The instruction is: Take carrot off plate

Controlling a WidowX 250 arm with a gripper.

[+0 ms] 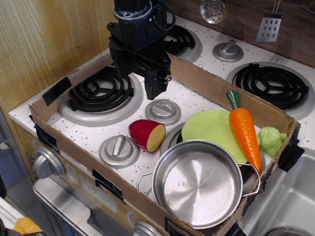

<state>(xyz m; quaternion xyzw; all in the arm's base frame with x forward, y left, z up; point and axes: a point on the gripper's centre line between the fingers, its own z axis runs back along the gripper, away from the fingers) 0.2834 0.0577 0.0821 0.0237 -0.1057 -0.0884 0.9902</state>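
Carrot [244, 129] lies diagonally on the right side of the plate [209, 128], green stem toward the back, tip toward the front near the pot [198, 183] handle. Gripper [144, 78] hangs over the left burner [100, 90], well apart from the carrot, holding nothing; can't tell how wide the jaws are from this angle. Step in hand looks like the approach. Suggest: travel right above the cardboard wall [205, 81], turn the jaws across the carrot's long axis, come down on the thicker upper half, not the tip. Smooth plastic will likely slip, so grip mid-body. Mind the green toy [271, 140] just beside it and the pot rim
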